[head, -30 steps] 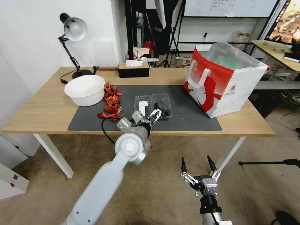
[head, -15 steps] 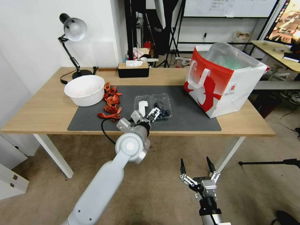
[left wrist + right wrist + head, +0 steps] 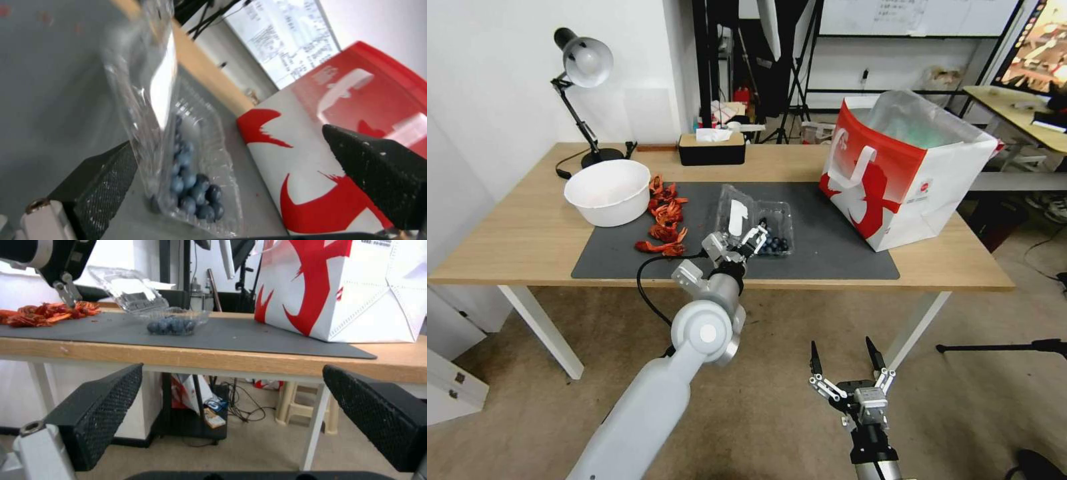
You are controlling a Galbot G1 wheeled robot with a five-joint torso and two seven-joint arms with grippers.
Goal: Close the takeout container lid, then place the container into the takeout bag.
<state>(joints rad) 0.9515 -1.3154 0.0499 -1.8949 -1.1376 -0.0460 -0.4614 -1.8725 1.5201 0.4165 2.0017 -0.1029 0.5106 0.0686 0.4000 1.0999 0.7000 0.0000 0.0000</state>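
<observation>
The takeout container (image 3: 774,230) lies on the dark mat with blue berries (image 3: 774,245) in its right half. Its lid (image 3: 735,210), bearing a white sticker, stands tilted up over the left half. My left gripper (image 3: 740,241) is open at the container's near edge, with one finger (image 3: 102,176) against the raised lid (image 3: 146,76) and the berries (image 3: 195,193) between the jaws. The takeout bag (image 3: 907,170) stands open to the right on the table. My right gripper (image 3: 846,357) hangs open in front of the table, about level with its top.
A white bowl (image 3: 608,192) and red scraps (image 3: 664,220) sit left of the container. A desk lamp (image 3: 584,67) and a black tissue box (image 3: 712,148) stand at the back. The dark mat (image 3: 827,257) runs between container and bag.
The lid has swung up from lying flat to standing tilted. My left gripper has risen a little at the container's near edge. The right gripper has barely moved.
</observation>
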